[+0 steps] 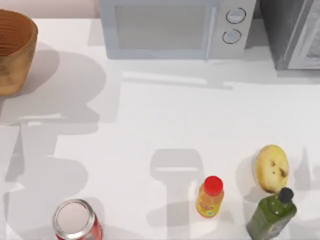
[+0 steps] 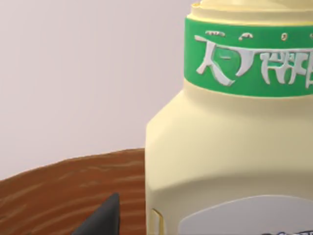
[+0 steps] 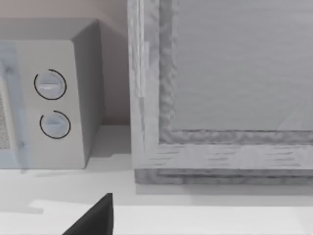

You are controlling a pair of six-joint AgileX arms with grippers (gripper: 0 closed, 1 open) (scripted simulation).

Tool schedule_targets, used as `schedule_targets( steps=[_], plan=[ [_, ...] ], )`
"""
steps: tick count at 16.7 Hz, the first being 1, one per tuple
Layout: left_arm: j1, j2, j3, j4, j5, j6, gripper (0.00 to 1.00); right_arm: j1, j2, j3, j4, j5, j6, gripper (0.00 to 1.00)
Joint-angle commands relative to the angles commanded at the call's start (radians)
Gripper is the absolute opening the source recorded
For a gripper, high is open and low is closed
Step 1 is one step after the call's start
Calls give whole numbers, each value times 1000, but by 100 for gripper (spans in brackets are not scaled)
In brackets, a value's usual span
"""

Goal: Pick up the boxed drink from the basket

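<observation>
Pale-yellow boxed drink (image 2: 230, 161), a carton-like container with a green printed band near its top and a pale label patch low on its face, sits closest to the left wrist camera, upright, with its long axis vertical. Behind and below it runs the brown ribbed wall of the round woven wicker basket (image 2: 63, 191); whether the drink has cleared the basket's rim cannot be told. One dark finger (image 2: 105, 218) of the left hand is visible just beside the drink, but whether the hand is spread or pinching the carton cannot be told. From the top view, the basket (image 1: 20, 55) stands at the table's (image 1: 150, 125) far left corner, which makes the left arm the nearer one. A dark finger (image 3: 95, 218) of the right hand points toward the grey cabinet right of the microwave; its state cannot be told either. Judged from this, the left hand is probably still reaching for the drink.
</observation>
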Motion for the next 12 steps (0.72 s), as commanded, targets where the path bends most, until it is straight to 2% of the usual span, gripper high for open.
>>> schedule_targets(
  steps=[4,12],
  plan=[
    [-8,5,21,-15,-7,0,100,0,0,0,0,0,0,100],
    [-41,117,210,-92,-39,-2,100,0,0,0,0,0,0,100]
  ],
)
